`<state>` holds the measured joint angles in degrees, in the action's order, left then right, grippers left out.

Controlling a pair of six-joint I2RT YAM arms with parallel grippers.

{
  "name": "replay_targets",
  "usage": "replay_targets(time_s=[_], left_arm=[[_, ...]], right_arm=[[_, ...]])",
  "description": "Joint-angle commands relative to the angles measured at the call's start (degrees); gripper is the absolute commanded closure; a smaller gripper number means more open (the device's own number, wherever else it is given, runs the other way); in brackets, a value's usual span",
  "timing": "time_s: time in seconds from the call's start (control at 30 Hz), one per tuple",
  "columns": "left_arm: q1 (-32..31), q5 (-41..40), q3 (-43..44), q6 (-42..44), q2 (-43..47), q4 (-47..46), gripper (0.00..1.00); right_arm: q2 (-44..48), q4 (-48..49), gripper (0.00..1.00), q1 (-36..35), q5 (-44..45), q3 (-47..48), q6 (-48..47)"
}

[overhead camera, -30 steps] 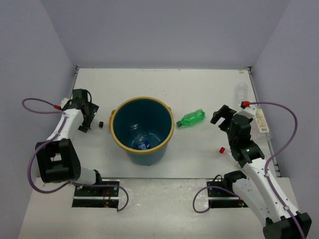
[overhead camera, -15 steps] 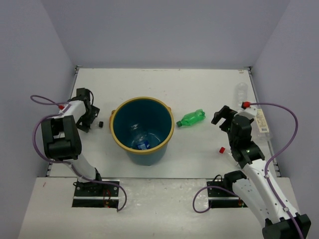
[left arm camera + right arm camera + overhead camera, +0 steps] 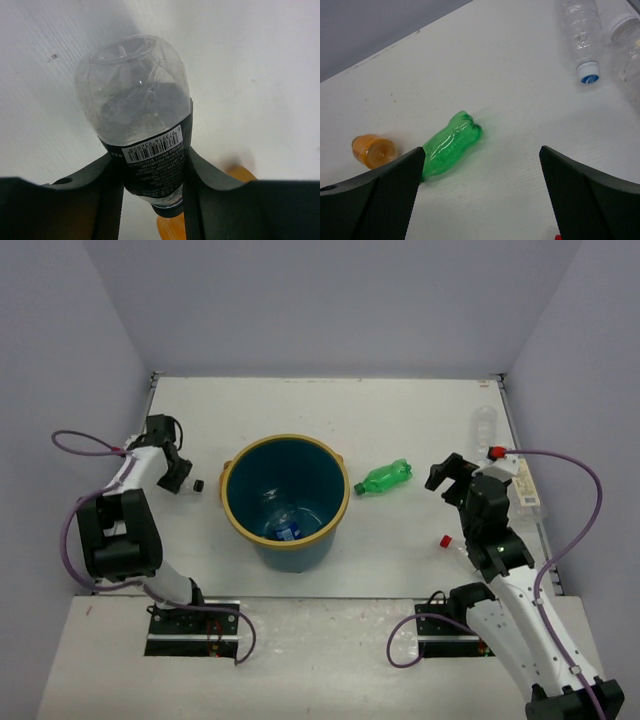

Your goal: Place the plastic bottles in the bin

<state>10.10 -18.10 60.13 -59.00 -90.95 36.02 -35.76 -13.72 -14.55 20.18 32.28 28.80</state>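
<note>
Two grippers work at opposite sides of a white worktop (image 3: 330, 405), with the teal bin (image 3: 285, 438) standing between them. The left gripper (image 3: 152, 167) is closed on a clear bottle with a dark label (image 3: 135, 95). Its fingers (image 3: 107, 180) press the label band from both sides, probably because the thin plastic gives least there. The bottle's rounded base points away from the gripper and its dark cap end lies nearer the palm. Whether the bottle is lifted off the worktop cannot be told. The bin stands close by, on this gripper's right, so the grasp looks set for a short carry over the tan rim. The right gripper (image 3: 481, 148) has its jaws spread wide and holds nothing. A green bottle (image 3: 451, 145) lies on its side just ahead and slightly left of it, within the span of the jaws, which suggests it is the next pick. Two clear bottles (image 3: 580, 30) lie farther ahead to this gripper's right, one with its cap toward it, the other with its cap away. One bottle with a blue label (image 3: 287, 527) already lies at the bottom of the bin.
</note>
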Motion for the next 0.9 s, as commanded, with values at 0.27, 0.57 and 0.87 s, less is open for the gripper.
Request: replay_targets(time_s=[0.27,0.57,0.87], left_arm=[[-16.41,25.72,6.47,24.24,36.16,-19.18,1.00],[-26.00,38.77,2.33,26.21,38.57,-25.47,1.00],[-41.17,28.57,-1.98,27.61,37.96,-22.13,0.54]], right_arm=[[1.73,1.41,0.01,0.31,-7.92,-1.96,-0.11],[4.04,1.15,0.01,0.22,-12.18,-2.93,-2.00],[3.67,1.14,0.01,0.31,-11.48,-3.72,-2.07]])
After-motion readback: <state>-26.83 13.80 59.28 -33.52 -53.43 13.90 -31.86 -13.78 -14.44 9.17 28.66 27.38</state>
